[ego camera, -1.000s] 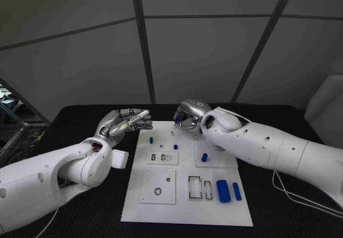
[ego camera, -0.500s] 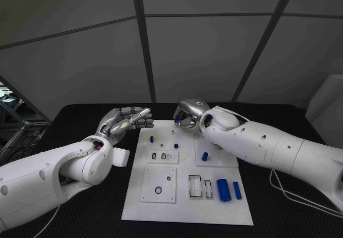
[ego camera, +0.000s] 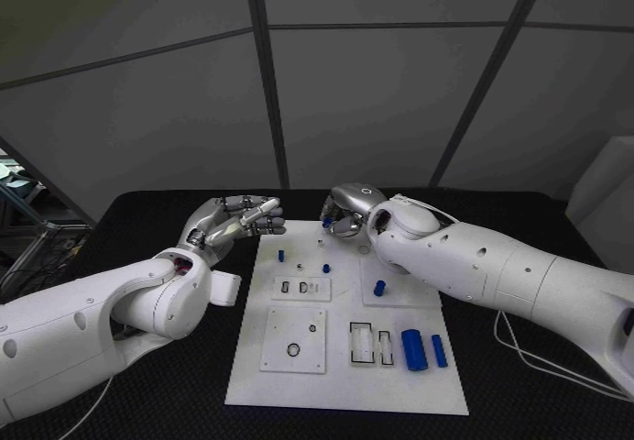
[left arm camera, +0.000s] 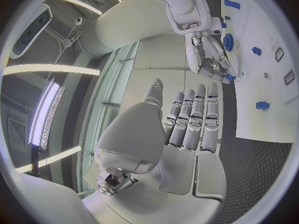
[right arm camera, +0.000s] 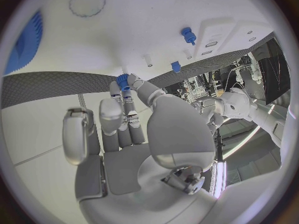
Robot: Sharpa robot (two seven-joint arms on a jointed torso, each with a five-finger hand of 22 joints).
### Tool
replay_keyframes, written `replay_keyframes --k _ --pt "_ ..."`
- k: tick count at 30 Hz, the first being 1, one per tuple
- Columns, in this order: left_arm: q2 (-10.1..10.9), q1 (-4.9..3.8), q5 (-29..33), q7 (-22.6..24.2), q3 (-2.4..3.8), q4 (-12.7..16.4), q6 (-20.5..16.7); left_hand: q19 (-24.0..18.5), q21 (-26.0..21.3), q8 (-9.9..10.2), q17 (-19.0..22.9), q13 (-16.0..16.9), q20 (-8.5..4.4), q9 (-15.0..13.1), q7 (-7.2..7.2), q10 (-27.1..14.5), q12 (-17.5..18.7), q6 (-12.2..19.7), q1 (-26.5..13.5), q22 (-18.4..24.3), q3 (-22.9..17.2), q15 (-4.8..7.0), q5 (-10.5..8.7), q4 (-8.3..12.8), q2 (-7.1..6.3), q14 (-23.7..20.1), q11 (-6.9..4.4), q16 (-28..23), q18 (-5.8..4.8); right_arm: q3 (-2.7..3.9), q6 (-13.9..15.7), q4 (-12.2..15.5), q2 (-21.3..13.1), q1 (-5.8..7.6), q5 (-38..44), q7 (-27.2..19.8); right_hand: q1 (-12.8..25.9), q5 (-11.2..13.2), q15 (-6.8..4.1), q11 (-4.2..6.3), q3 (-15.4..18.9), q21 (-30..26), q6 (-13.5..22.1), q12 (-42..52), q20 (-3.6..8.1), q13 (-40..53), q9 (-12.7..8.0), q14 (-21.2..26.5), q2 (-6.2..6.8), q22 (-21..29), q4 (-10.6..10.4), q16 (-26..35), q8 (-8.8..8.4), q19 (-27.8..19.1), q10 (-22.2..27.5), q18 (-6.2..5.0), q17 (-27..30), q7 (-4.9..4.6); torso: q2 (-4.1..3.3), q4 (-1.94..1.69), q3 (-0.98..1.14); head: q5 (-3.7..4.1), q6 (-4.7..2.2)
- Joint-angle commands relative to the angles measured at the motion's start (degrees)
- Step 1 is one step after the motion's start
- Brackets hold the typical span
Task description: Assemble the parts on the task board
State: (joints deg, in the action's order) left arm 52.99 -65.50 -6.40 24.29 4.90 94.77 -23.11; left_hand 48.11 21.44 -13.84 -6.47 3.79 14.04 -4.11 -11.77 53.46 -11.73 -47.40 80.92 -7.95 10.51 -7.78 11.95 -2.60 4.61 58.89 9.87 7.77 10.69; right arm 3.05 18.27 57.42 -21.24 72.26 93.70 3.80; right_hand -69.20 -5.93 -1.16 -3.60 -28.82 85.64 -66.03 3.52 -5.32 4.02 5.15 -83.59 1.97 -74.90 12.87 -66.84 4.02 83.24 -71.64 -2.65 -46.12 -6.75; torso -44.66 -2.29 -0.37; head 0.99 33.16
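The white task board (ego camera: 346, 385) lies in the middle of the black table. My right hand (ego camera: 346, 213) hovers over its far edge and pinches a small blue part (ego camera: 326, 221) between thumb and fingertips. In the right wrist view that part (right arm camera: 122, 80) sits at the fingertips, close to the board (right arm camera: 124, 30). The left wrist view shows the right hand (left arm camera: 211, 59) above the board (left arm camera: 264, 112). My left hand (ego camera: 238, 220) is raised off the board's far left corner and holds nothing. Its fingers (left arm camera: 190, 117) lie side by side, with the thumb apart.
Blue pegs stand on the board's far half (ego camera: 280, 258) (ego camera: 326, 269) (ego camera: 379, 288). Two blue cylinders (ego camera: 412, 350) (ego camera: 437, 352) lie at its right side. Slotted plates (ego camera: 301, 291) (ego camera: 293, 342) (ego camera: 370, 346) occupy the middle. A blue gear (right arm camera: 28, 42) lies near the right hand.
My left hand's fingers have kept their bend and the hand has stayed in place. The right hand keeps the blue part almost in place.
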Motion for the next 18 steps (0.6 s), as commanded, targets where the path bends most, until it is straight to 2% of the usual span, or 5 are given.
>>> replay_keyframes --k 1,8,12,18 --pt "-0.07 -0.11 -0.27 0.26 0.08 0.15 0.52 0.41 -0.12 0.27 -0.05 -0.05 0.07 0.06 -0.62 -0.01 0.35 0.14 0.64 0.07 0.00 -0.35 -0.29 0.29 -0.07 -0.04 0.35 -0.36 -0.31 -0.01 -1.31 -0.21 0.25 0.14 0.31 -0.76 0.22 0.08 -0.02 0.01 -0.29 -0.28 0.16 -0.14 0.14 -0.04 0.10 0.31 0.54 -3.29 0.04 0.25 -0.13 -0.39 0.42 0.13 0.06 -0.21 0.01 0.02 0.01 -0.01 0.04" --pt "-0.07 -0.14 -0.27 0.26 0.08 0.12 0.51 0.41 -0.12 0.27 -0.05 -0.05 0.07 0.06 -0.62 -0.01 0.35 0.14 0.64 0.07 0.00 -0.35 -0.29 0.29 -0.07 -0.04 0.35 -0.36 -0.31 -0.12 -2.18 -0.64 0.66 0.13 0.31 -0.84 0.33 0.13 0.00 -0.03 -0.36 -0.36 0.22 -0.14 0.12 -0.06 0.09 0.40 0.58 -3.09 -0.03 0.43 -0.18 -0.52 0.54 0.09 0.39 -0.23 0.04 0.01 0.00 -0.03 0.18" --pt "-0.05 -0.16 -0.27 0.25 0.08 0.12 0.50 0.41 -0.12 0.27 -0.05 -0.05 0.07 0.06 -0.62 -0.01 0.35 0.14 0.64 0.07 0.00 -0.35 -0.29 0.29 -0.07 -0.04 0.35 -0.36 -0.31 -0.20 -2.45 -1.06 0.92 0.13 0.31 -0.70 0.63 0.25 0.20 -0.27 -0.69 -0.81 0.83 -0.19 -0.03 -0.19 -0.04 0.76 1.02 -2.05 -0.11 1.15 -0.43 -1.21 1.49 -0.13 1.63 -0.44 0.00 0.05 0.00 -0.07 0.16" --pt "-0.05 -0.19 -0.27 0.23 0.08 0.14 0.41 0.41 -0.14 0.31 -0.06 -0.05 0.07 0.06 -0.64 -0.02 0.40 0.16 0.67 0.10 0.03 -0.37 -0.30 0.37 -0.08 -0.06 0.36 -0.42 -0.32 -0.27 -2.69 -1.76 1.30 0.13 0.22 -0.48 1.12 0.45 1.07 -1.17 -1.42 -2.20 2.43 -0.19 -0.72 -0.38 -0.44 1.68 2.15 1.03 -0.16 3.39 -0.52 -3.21 4.69 -0.77 5.32 -1.14 0.01 0.02 -0.02 -0.02 0.18"
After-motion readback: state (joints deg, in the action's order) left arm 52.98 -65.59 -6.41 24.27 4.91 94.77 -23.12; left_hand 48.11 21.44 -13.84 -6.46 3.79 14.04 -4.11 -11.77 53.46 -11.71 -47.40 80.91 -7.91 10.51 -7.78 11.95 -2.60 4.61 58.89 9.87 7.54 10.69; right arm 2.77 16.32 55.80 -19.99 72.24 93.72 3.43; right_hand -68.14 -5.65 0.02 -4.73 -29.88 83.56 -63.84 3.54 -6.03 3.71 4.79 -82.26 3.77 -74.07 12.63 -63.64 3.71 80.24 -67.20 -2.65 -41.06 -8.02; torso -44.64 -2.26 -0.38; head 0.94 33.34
